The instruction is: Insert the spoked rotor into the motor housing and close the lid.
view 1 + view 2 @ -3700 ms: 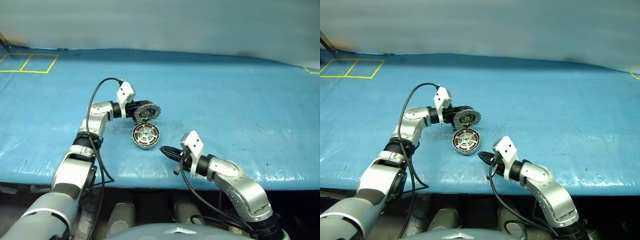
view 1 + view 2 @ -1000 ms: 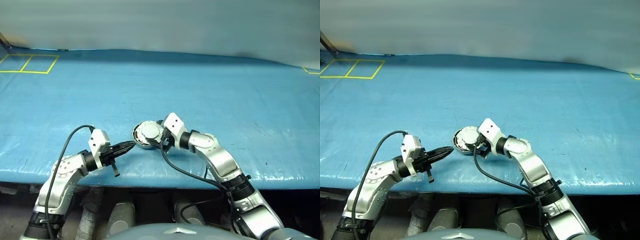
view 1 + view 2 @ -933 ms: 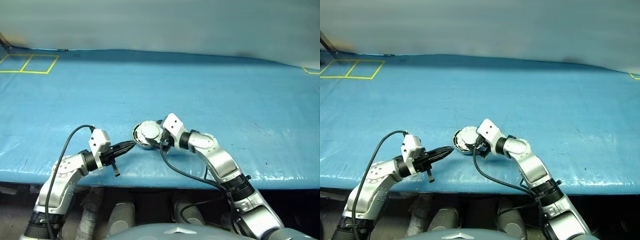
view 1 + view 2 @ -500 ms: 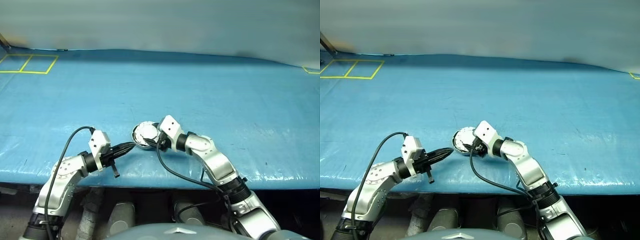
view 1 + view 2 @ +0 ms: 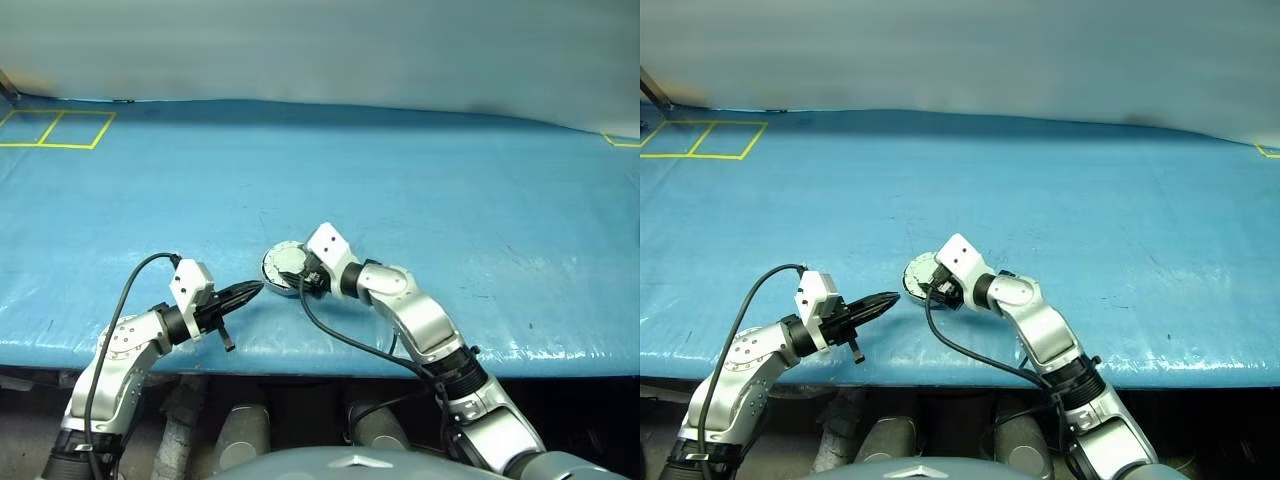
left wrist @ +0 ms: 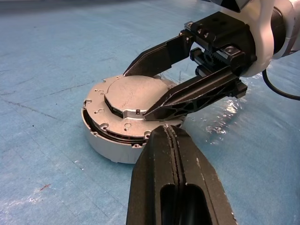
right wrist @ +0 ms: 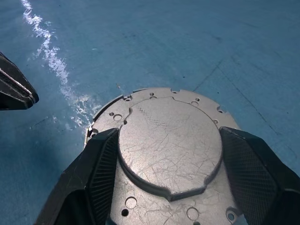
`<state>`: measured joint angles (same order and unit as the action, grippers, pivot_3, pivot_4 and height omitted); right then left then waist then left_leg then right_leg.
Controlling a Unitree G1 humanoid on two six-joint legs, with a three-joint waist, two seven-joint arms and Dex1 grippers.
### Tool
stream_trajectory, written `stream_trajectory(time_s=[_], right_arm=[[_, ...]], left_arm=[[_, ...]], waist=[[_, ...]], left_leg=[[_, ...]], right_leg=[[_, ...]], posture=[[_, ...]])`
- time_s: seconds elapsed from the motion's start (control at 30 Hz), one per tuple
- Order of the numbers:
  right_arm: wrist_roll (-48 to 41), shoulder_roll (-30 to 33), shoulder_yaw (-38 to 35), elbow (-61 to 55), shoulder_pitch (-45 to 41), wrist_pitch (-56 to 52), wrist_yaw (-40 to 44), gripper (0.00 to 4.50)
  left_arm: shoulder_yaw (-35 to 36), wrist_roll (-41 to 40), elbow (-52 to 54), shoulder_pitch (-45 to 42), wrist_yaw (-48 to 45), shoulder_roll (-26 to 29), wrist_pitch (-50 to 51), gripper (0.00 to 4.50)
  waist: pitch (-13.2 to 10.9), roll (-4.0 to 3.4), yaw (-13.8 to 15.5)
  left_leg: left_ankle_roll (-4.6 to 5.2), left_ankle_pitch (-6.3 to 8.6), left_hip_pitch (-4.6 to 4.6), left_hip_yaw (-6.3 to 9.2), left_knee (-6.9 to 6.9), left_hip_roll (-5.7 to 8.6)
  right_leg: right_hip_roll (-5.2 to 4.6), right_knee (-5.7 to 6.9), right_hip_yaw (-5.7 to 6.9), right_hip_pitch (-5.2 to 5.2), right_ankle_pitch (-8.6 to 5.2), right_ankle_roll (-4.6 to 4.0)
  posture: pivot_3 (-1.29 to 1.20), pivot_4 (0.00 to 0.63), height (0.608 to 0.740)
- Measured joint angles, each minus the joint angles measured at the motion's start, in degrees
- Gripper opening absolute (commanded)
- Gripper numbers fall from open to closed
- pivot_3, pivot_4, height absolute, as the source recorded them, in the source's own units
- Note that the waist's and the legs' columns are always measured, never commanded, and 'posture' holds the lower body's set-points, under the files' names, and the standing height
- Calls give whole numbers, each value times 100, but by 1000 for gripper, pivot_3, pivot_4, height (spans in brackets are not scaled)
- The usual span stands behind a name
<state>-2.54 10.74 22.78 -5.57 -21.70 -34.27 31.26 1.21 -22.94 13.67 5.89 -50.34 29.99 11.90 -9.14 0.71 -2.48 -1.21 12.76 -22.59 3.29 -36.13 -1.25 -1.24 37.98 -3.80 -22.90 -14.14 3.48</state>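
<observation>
Covering the table, a blue sheet (image 5: 420, 190) shows yellow lines (image 5: 60, 128).

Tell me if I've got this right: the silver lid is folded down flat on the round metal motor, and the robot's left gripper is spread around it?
Not quite. The lid is down on the motor housing, but the right gripper straddles it, as the right wrist view shows. The left gripper is shut beside it.

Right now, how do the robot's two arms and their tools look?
Both arms have silver-grey shells with black joints. Each wrist carries a white, boxy block, and a loose black cable loops from it back along the arm. The left tool and the right tool each have two long black tapered fingers with a finely ribbed inner face.
</observation>
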Motion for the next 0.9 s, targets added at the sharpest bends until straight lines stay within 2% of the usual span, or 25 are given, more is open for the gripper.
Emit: stream_trajectory(time_s=[0.2, 0.57, 0.73, 0.9], right_arm=[[65, -250, 14, -105, -2, -381, -444, 3050], [383, -219, 344, -52, -96, -469, -731, 3050], [-33, -493, -202, -5, 192, -220, -745, 3050], [-89, -440, -281, 60, 265, 97, -643, 3050]], left_arm=[[-1, 0, -17, 5, 22, -8, 3, 0], [-5, 3, -71, -32, 36, -51, 2, 0], [4, -2, -77, -23, 33, -53, 4, 0], [63, -4, -177, -37, 42, -39, 7, 0]], waist=[[0, 0, -9], [39, -2, -10], [40, -1, 8], [34, -1, 5]], left_leg=[[-7, -13, 0, 0, -3, -1], [-6, -16, 20, -1, -5, -2], [-4, -19, 5, -3, -5, -1], [-4, -17, -12, -4, 14, 0]], right_leg=[[1, 1, -2, 0, 3, -15], [0, -1, -2, 17, 0, -19], [-2, -5, -3, 8, 0, -20], [-2, -12, -4, -12, 5, -11]], posture=[[0, 150, 740], [0, 150, 740], [0, 150, 740], [0, 150, 740]])
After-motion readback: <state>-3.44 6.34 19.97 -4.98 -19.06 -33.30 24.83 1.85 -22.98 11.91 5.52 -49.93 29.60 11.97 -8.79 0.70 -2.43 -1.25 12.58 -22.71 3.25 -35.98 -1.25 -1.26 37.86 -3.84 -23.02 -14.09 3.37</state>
